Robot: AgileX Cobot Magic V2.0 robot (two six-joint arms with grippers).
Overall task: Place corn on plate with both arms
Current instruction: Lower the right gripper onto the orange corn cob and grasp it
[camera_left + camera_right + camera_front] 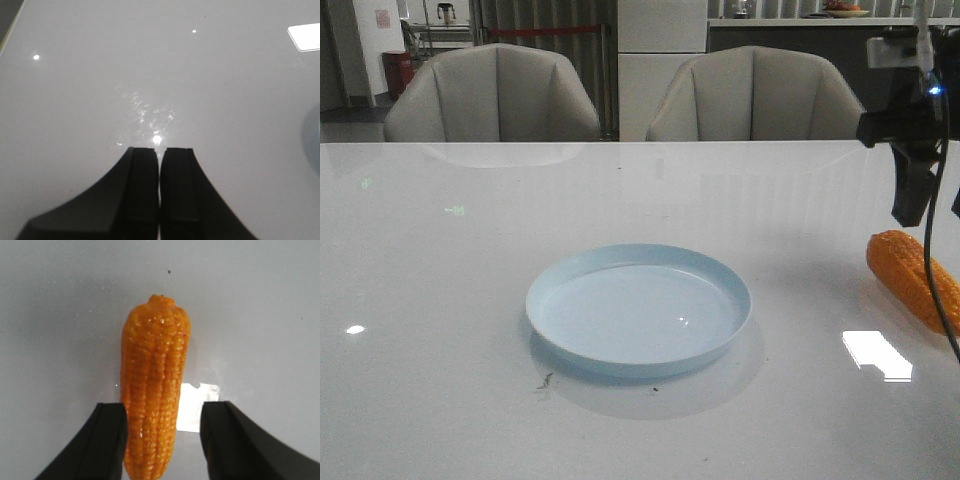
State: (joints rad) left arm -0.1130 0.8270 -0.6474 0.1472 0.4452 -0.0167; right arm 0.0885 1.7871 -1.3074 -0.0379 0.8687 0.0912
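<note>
Right claw (162, 440) open above corn (154, 390), lengthwise

Table (440, 300): glossy white, catching bright ceiling-light reflections.
Chairs: two beige padded armchairs, left (492, 95) and right (755, 95), at the far edge.
Specks (544, 381): small dark bits on the tabletop.
Background: red bin (397, 70) far left.
</note>
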